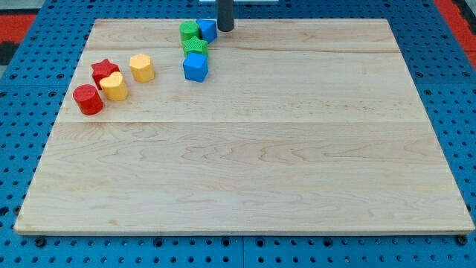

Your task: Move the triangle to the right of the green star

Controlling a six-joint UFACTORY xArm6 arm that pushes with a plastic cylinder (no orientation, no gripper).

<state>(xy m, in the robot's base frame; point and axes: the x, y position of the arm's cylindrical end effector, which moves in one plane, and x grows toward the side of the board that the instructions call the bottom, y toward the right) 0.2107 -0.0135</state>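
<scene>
blue pegboard surrounds a pale wooden board (pixel 245 149), and the dark rod comes down at the view's top edge so that my tip (pixel 225 30) rests just to the right of the blue triangle (pixel 208 30), close enough that i cannot tell whether they touch; being a bare rod, it has nothing to open or close. that triangle sits beside a green cylinder (pixel 189 31), with the green star (pixel 195 46) just below them and a blue cube (pixel 195 67) under the star. well apart at the view's left lie a red star (pixel 105 72), a red cylinder (pixel 88 100), a yellow heart (pixel 114 87) and a yellow hexagon (pixel 141 68).
</scene>
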